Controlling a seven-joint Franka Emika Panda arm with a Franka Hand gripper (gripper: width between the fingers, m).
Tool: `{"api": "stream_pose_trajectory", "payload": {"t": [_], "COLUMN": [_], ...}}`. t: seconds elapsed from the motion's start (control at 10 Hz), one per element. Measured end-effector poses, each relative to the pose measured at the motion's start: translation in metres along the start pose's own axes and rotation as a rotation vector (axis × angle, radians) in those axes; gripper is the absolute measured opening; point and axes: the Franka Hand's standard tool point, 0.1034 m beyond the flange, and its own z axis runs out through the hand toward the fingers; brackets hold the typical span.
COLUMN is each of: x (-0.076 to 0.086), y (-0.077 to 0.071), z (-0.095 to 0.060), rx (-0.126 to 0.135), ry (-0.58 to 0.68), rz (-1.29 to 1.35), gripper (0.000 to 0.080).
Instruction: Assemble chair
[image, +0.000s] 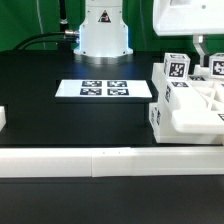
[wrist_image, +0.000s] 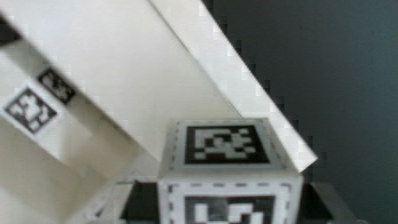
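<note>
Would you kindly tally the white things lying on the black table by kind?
chair, partly joined cluster: 1
marker board: 1
border rail: 1
piece at the exterior view's left edge: 1
Total: 4

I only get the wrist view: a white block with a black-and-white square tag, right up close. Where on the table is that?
Observer: At the exterior view's right, where the chunky matte-white plastic chair pieces stand clustered on the black table.
Operator: Is anything else lying about?
Observer: Yes, a thin flat white marker board with several tags lies mid-table, apart from the pieces.
Operator: And towards the front?
Observer: A long low white border rail runs across the foreground of the exterior view.
</note>
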Motion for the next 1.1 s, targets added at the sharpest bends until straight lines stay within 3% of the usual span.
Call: {"api": "stream_pose_trajectory", "payload": {"t": [0.4,0.7,0.9,1.1], "x": [0.0027,0.0005,0.0020,0.0029], "y": [0.0031,0.0024,0.0015,0.0015], "z": [0.0006,0.0018,0.0009,0.0007], "rx": [0.000,0.006,0.009,0.011], "ry": [-0.001,-0.015,-0.014,-0.011], "rz": [0.338,0.428,0.318,0.175], "gripper": [0.0285,0.0294,0.0607,0.0636]}}
